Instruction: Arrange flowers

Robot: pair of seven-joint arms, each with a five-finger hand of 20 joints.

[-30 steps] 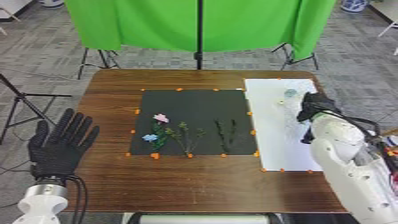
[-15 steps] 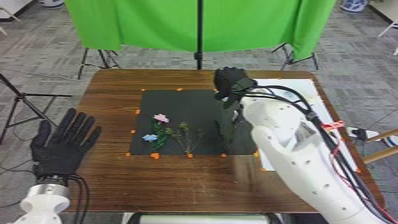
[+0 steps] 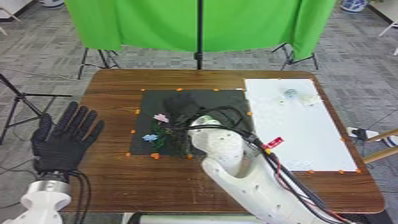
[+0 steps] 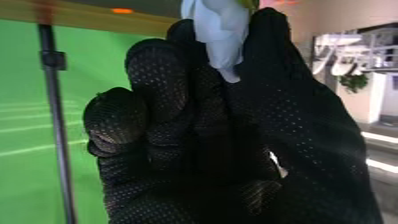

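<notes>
My left hand lies open at the table's left side, its fingers straight. Over the black mat, my right hand is beyond and to the right of the pink flower. A blue flower with green leaves lies nearer, and the right hand and forearm cover most of the other stems. In the right wrist view, my right hand pinches a pale blue flower between thumb and fingers, with a bit of green beside it.
On the right, a white sheet carries a small pale bluish object and whitish, partly see-through things near its far end. Orange markers edge both mats. A green cloth hangs behind the table.
My right arm has swung left from the white sheet, past the black mat's far right corner, to over the mat. The left hand has barely shifted.
</notes>
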